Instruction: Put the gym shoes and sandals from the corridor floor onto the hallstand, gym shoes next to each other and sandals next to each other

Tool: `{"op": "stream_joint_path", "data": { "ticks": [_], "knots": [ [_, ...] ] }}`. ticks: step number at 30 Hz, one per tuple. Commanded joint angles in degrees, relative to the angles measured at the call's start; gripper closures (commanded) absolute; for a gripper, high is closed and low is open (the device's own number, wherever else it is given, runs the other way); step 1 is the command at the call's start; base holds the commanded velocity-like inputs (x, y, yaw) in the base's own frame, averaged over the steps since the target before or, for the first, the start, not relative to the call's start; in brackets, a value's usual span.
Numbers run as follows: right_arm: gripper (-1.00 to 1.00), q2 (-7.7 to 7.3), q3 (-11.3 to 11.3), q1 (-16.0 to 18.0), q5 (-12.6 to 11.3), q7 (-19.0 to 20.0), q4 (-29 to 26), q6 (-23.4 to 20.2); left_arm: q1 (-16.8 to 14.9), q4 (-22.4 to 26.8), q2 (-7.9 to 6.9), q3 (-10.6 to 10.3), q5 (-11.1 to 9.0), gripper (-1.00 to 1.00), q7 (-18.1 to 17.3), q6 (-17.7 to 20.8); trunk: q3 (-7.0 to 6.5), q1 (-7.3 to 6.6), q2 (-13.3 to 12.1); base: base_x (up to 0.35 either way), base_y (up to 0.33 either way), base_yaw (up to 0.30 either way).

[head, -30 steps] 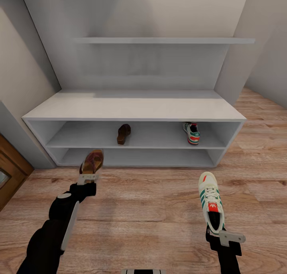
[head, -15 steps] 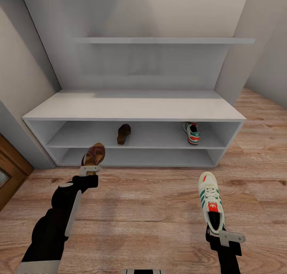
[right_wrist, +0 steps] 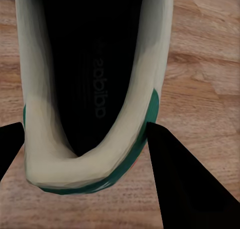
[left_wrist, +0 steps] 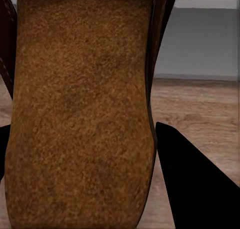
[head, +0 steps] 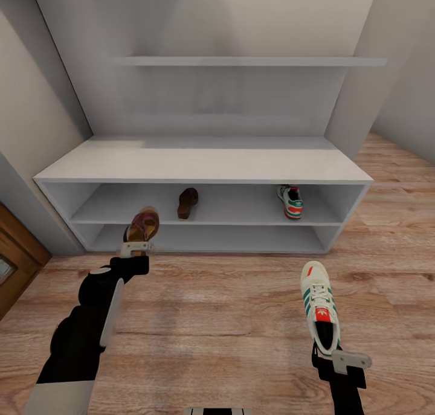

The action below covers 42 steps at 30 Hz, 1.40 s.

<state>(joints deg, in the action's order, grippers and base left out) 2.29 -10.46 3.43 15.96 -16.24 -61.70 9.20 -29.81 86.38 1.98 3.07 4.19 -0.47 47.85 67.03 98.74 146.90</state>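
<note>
Right claw (head: 334, 356) nearest, low over the corridor floor (head: 229, 318), well in front of the hallstand (head: 202, 161). It is clamped on the heel of a gym shoe (head: 320, 306), toe pointing toward the hallstand, laces and red tongue label up. Right wrist view: the shoe's heel collar (right_wrist: 95, 159) sits between two dark fingers (right_wrist: 192, 184), one either side, dark insole with lettering visible, wood planks (right_wrist: 205, 54) beneath.

Left claw (head: 135, 249) further forward, close to the hallstand's lower front edge, on its left half. It grips a sandal (head: 142, 225) by the heel, toe toward the hallstand, strap side up, a bit blurred. The sandal is off the floor and level with the lower shelf opening; cannot tell if its toe has crossed the front edge. Left wrist view: tan cork footbed (left_wrist: 80, 109) fills most of the frame, a dark finger (left_wrist: 200, 184) on one side, grey hallstand base (left_wrist: 197, 44) and floor (left_wrist: 200, 109) behind.

On the hallstand's upper open shelf: second sandal (head: 188, 202) roughly centre-left, angled, resting on the shelf. Second gym shoe (head: 290, 200) on the same shelf toward the right end, heel outward. The two are well apart from each other.

Hallstand top bare grey; a long floating shelf (head: 248, 61) on the back panel above it.
</note>
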Motion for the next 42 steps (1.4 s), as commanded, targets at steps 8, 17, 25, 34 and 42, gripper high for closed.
{"op": "stream_joint_path", "data": {
  "ticks": [8,17,25,34,42],
  "knots": [
    [1.00,0.00,0.0,0.0,-0.1,0.0,0.1,0.0,-1.3,-0.3,-0.04,0.2,0.2,1.00,-0.1,-0.2,0.00,0.00,0.0,0.000,0.000,0.000],
    [1.00,0.00,0.0,0.0,0.0,0.0,0.1,0.0,-1.5,-0.8,-0.75,1.8,0.2,1.00,-0.2,-0.4,0.00,0.00,0.0,0.000,0.000,0.000],
    [1.00,0.00,0.1,0.0,0.0,0.0,0.1,0.0,-1.5,-0.9,-0.96,3.2,0.2,1.00,-0.2,-0.4,0.00,0.00,0.0,0.000,0.000,0.000],
    [1.00,0.00,0.1,0.0,0.0,0.1,0.1,0.0,-1.5,-1.0,-0.63,3.0,0.3,1.00,-0.1,-0.4,0.00,0.00,0.0,0.000,0.000,0.000],
    [1.00,0.09,0.8,0.0,0.0,0.3,0.2,0.0,-1.9,-3.2,-0.33,2.9,0.2,1.00,0.0,-0.4,0.00,0.00,0.0,0.000,0.000,0.000]
  ]
}}
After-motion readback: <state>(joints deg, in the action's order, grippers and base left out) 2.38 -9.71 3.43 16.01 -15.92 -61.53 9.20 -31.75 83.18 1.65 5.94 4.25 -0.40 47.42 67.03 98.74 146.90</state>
